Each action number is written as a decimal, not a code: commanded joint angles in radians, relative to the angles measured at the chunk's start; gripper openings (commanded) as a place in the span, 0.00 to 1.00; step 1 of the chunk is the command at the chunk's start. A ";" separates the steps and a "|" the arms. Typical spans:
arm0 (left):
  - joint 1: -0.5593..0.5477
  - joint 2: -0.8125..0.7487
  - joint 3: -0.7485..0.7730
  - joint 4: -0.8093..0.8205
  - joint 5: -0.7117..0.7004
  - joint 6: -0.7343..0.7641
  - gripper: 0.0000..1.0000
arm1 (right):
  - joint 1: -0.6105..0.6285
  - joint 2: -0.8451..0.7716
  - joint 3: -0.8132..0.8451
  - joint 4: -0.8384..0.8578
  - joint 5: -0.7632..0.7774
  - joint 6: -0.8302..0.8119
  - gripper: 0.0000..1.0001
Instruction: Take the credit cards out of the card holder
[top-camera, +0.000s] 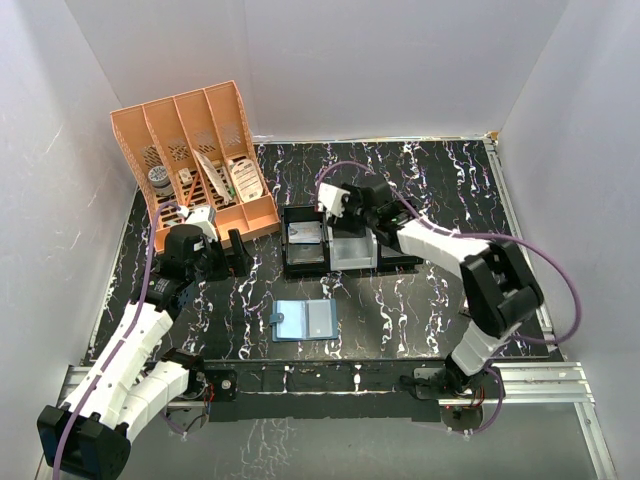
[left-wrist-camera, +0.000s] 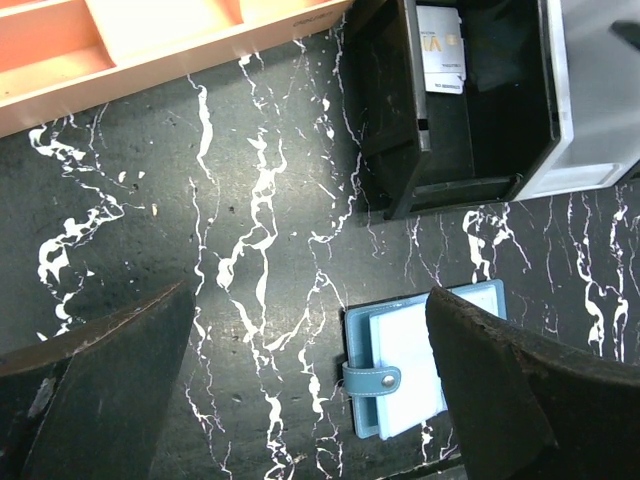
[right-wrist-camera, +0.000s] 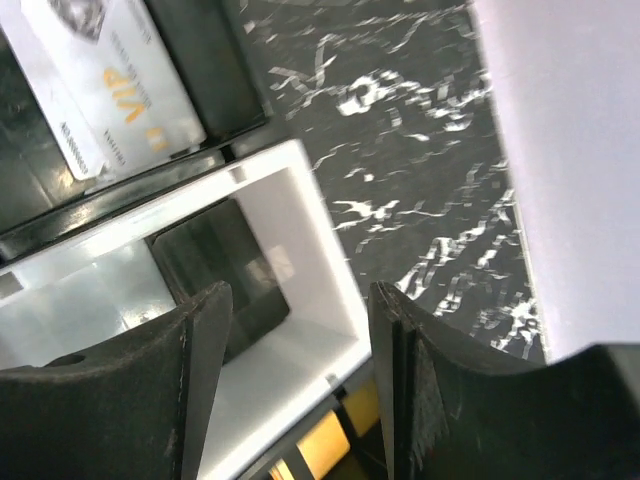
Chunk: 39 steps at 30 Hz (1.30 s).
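Observation:
The teal-blue card holder (top-camera: 303, 321) lies unfolded on the marbled table, its snap strap and light blue pockets (left-wrist-camera: 410, 365) facing up. A black credit card (right-wrist-camera: 225, 270) lies flat in the white tray (right-wrist-camera: 320, 250). A white card with gold "VIP" lettering (right-wrist-camera: 110, 90) lies in the black tray (top-camera: 290, 262) beside it. My right gripper (right-wrist-camera: 300, 370) hovers open over the white tray's corner, with nothing between its fingers. My left gripper (left-wrist-camera: 310, 370) stands wide open well above the table; its right finger (left-wrist-camera: 530, 390) covers the holder's right part.
An orange desk organizer (top-camera: 195, 160) with several compartments stands at the back left, close behind my left gripper (top-camera: 228, 252). White walls enclose the table on three sides. Both trays sit side by side mid-table, under my right gripper (top-camera: 335, 215).

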 joint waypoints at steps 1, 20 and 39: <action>0.008 -0.011 -0.005 0.019 0.061 0.001 0.99 | -0.006 -0.174 -0.043 0.120 -0.021 0.148 0.56; -0.108 0.185 -0.072 0.300 0.661 -0.257 0.89 | -0.006 -0.689 -0.509 0.253 -0.085 1.622 0.98; -0.380 0.419 -0.069 0.078 0.125 -0.290 0.63 | 0.188 -0.523 -0.551 0.126 -0.099 1.912 0.52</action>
